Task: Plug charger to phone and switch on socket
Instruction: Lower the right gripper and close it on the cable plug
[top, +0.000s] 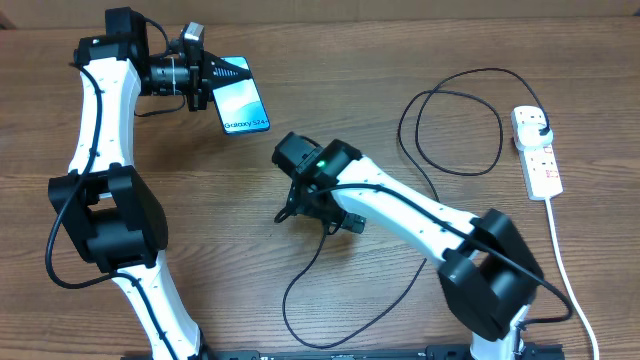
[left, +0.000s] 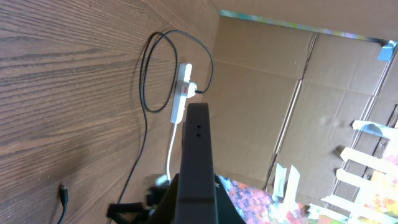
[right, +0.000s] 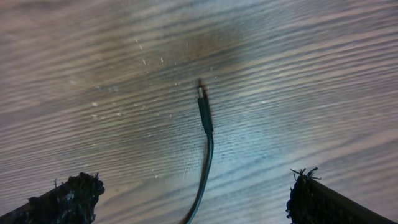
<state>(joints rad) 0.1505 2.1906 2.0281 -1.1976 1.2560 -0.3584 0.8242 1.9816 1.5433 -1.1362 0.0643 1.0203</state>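
Wood table fills the view, both arms over it. L arm far-left, R arm reaching in from near-right to mid-table.

White socket lies at the right edge, white cord running toward the near side. Charger has its white plug seated in the socket's far end; the cable makes a big loop beside it, then heads under the R arm.

Phone is far-left, screen up, "Galaxy" end pointing away from the L arm. Left fingers are clamped tight on its other end. Left wrist cam sees the phone edge-on.

Right fingers are spread wide, gripping nothing, one each side of the cable. Connector tip lies flat on the table just ahead of them, untouched, well apart from the phone.
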